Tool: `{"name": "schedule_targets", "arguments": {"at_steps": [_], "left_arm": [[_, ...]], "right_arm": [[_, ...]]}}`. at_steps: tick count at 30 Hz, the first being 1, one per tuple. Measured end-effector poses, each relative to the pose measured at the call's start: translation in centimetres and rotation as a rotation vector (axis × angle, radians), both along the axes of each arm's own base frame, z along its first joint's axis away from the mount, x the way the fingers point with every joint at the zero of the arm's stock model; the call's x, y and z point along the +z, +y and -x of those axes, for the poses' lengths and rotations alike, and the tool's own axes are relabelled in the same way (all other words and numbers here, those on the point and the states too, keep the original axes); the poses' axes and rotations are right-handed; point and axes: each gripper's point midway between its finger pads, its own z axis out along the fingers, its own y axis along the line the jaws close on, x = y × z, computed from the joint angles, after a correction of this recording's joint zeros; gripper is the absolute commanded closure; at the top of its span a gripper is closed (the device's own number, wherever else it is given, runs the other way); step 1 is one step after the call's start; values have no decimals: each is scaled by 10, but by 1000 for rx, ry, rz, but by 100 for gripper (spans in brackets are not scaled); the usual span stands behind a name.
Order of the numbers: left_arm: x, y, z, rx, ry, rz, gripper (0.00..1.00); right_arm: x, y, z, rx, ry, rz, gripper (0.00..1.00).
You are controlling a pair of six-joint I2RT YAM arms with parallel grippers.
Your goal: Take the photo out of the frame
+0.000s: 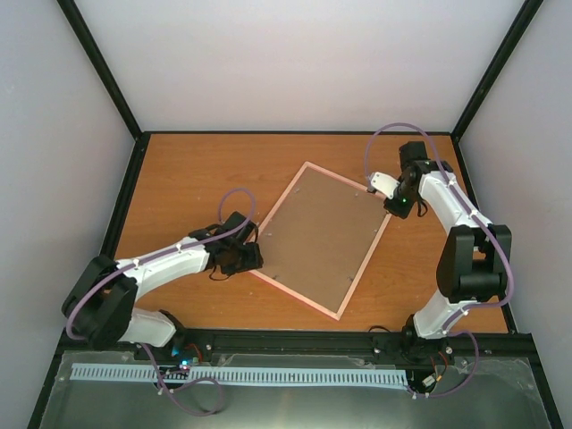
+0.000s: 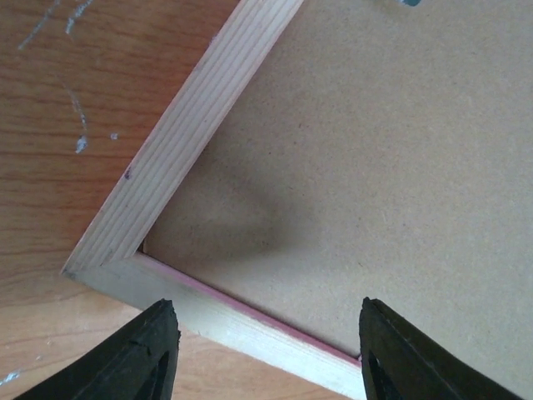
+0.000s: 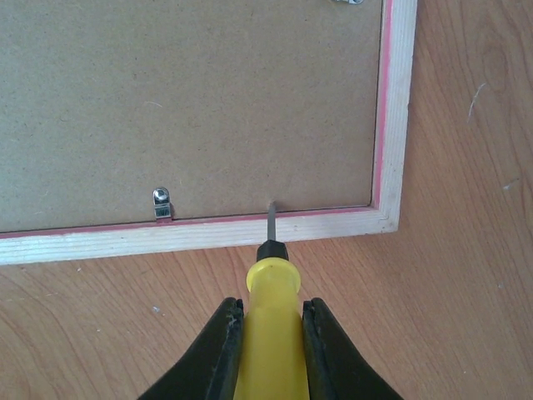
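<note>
The frame (image 1: 302,282) lies face down on the table, its brown backing board (image 1: 317,237) up and its thin pink border showing. The photo is hidden under the board. My left gripper (image 1: 253,256) is open at the frame's left corner (image 2: 108,262), its fingers (image 2: 146,358) straddling the frame edge. My right gripper (image 1: 399,207) is shut on a yellow-handled screwdriver (image 3: 271,333). Its metal tip (image 3: 271,217) touches the board's edge beside the inner pink lip. A small metal clip (image 3: 161,202) holds the board just left of the tip.
The wooden table (image 1: 188,174) is bounded by black posts and grey walls. Another metal clip (image 3: 350,2) shows at the top edge of the right wrist view. A white cable tray (image 1: 241,375) runs along the near side.
</note>
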Motion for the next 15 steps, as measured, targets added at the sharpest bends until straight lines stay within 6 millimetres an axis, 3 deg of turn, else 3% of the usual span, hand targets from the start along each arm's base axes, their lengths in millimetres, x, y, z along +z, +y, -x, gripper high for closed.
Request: {"name": "schedule_targets", "arguments": {"at_steps": [8,15], "left_arm": [[-10,-5,-13,47,-7,4,42],[-10,-5,-40,91,-45,15,44]], "right_arm": [[-2,-5,9,12,-11,34,97],[-3,-13,27,6,-9,71,97]]}}
